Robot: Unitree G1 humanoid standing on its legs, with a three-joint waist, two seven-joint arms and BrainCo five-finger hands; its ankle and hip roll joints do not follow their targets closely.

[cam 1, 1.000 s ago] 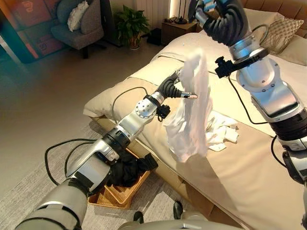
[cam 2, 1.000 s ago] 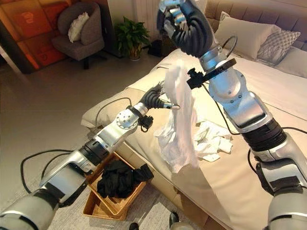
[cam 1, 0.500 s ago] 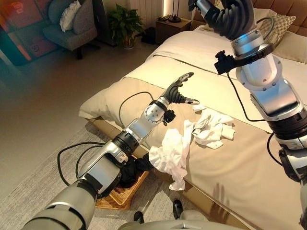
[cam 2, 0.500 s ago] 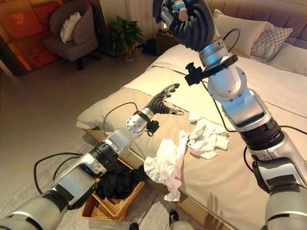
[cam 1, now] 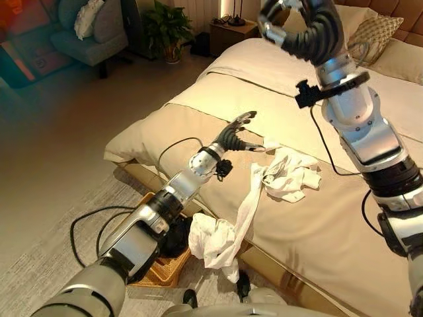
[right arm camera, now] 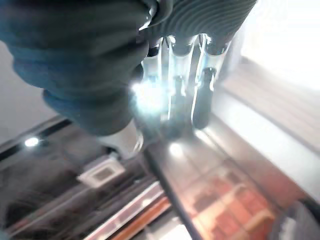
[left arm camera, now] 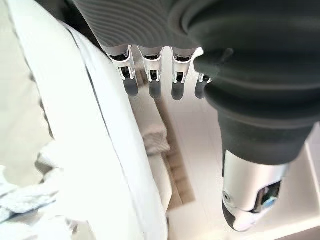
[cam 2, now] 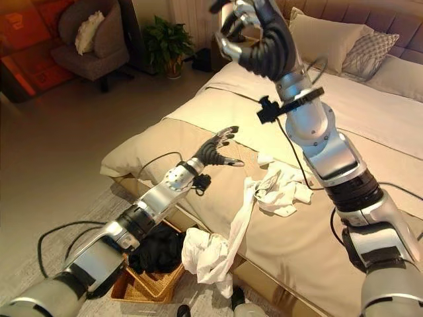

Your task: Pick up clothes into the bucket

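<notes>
Dropped since a second ago: the white garment (cam 1: 228,228) that hung in the air between the two hands now trails off the bed edge, its upper end on the mattress beside a crumpled white clothes pile (cam 1: 291,175), its lower bunch hanging down in front of the bed frame, right next to the basket and not in it. Bed (cam 1: 317,231) with beige cover fills the right side, pillows (cam 2: 330,39) at its head. Grey armchair (cam 1: 86,30) with a white cushion stands far back on the left, potted plant (cam 1: 165,23) beside it, dark nightstand (cam 1: 231,30) by the bed head. Woven basket (cam 2: 149,281) sits on the floor rug against the bed's near side, partly hidden behind the left arm, with dark clothes (cam 2: 155,251) heaped in it. Left hand (cam 1: 236,134) hovers over the bed near the pile, fingers spread and straight, thumb apart, holding nothing; its wrist view shows straight fingers (left arm camera: 152,80) above white cloth. Right hand (cam 2: 254,33) is raised high over the bed, well clear of the clothes, fingers loosely curled with thumb near the fingertips, nothing in it; its wrist view looks at the ceiling.
</notes>
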